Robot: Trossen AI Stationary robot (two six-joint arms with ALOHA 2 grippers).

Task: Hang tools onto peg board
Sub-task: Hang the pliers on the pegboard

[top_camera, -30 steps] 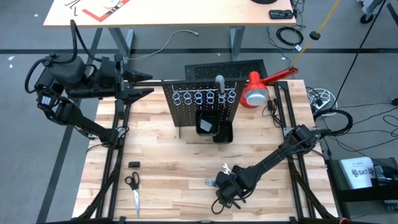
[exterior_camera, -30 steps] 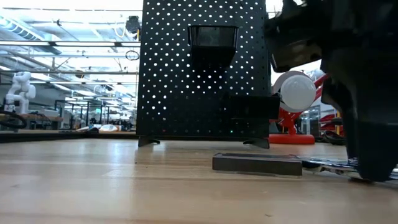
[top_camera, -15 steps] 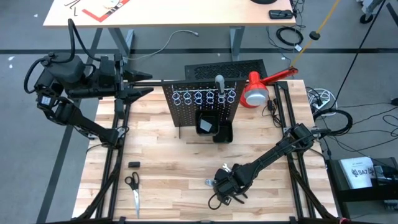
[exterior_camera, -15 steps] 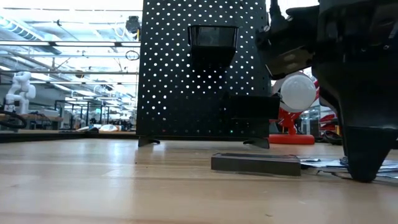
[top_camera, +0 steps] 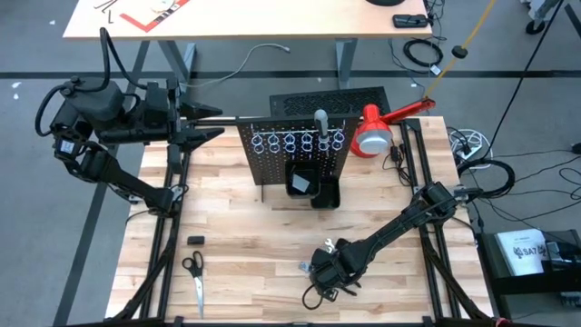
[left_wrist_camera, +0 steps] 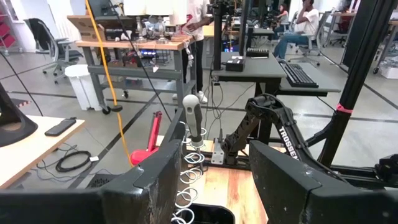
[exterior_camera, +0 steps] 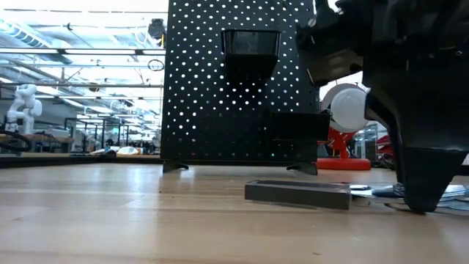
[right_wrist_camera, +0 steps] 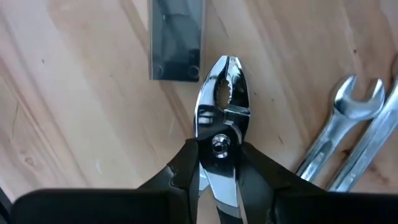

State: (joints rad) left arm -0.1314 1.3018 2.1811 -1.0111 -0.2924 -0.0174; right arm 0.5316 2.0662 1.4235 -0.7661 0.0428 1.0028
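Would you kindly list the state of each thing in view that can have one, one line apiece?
right gripper: down at the table, closing on the pliers
pliers: flat on the table, jaws nearly closed, not yet gripped
wrenches: flat on the table beside the pliers, untouched
peg board: upright, one grey-handled tool standing in its rings
scissors: flat on the table, closed
left gripper: open, empty, raised away from the table

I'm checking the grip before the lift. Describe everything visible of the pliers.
The pliers are shiny silver metal, with a serrated nose, nearly shut, and a round pivot bolt. They lie flat on the wooden table, nose pointing at a small grey metal piece without touching it. The right gripper has its dark fingers still closing on them just behind the pivot; the handles are hidden. Two wrenches lie beside them, apart.
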